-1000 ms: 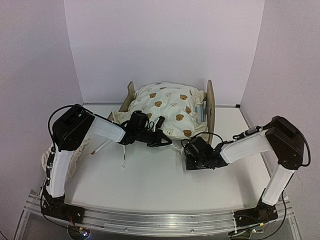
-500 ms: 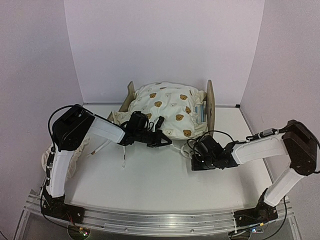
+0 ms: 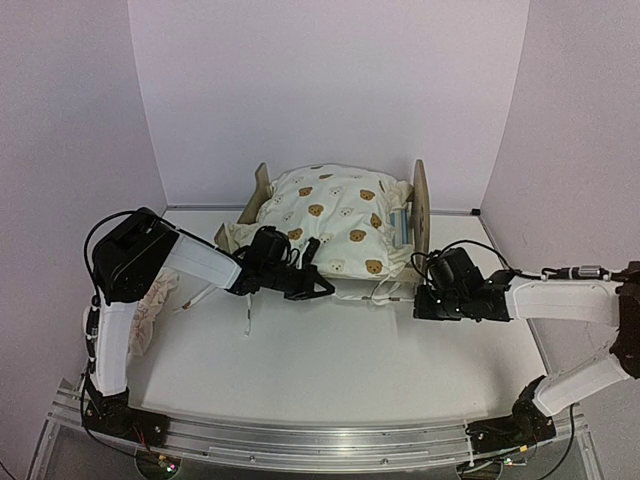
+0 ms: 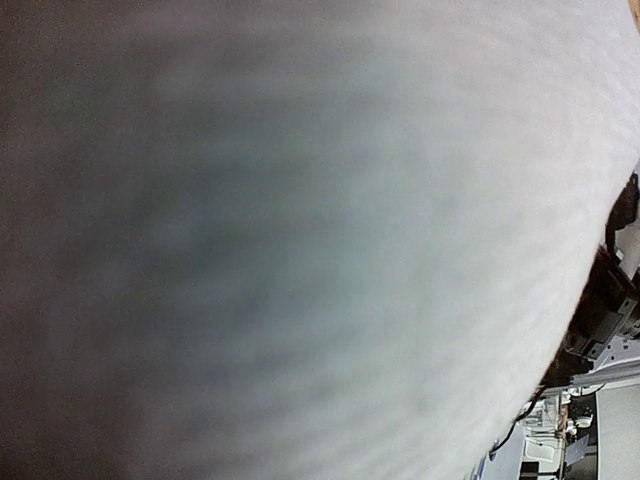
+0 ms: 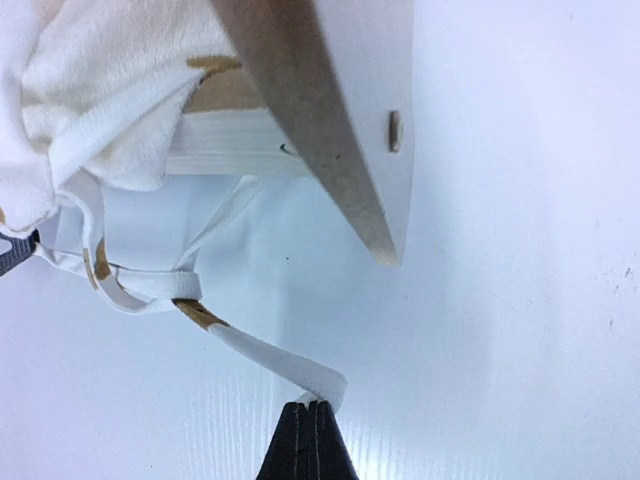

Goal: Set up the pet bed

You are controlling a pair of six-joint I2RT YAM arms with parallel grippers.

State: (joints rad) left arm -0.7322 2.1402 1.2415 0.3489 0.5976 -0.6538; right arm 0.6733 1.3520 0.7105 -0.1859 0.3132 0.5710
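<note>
Plywood pet bed (image 3: 419, 203), bear-print quilt (image 3: 335, 212)

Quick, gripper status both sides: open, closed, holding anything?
Left gripper: closed, at the quilt edge; whether it grips cloth cannot be told.
Right gripper: closed on the end of the quilt's tie.

White boxy links are running along the left arm (image 3: 205, 265) and right arm (image 3: 560, 298), sitting between bulky black joint housings. Thin black cables (image 3: 92, 240) are looping off the joints. Black bases (image 3: 112, 412) are showing exposed wiring. The right gripper (image 5: 308, 410) is showing matte black tapered fingers.
</note>
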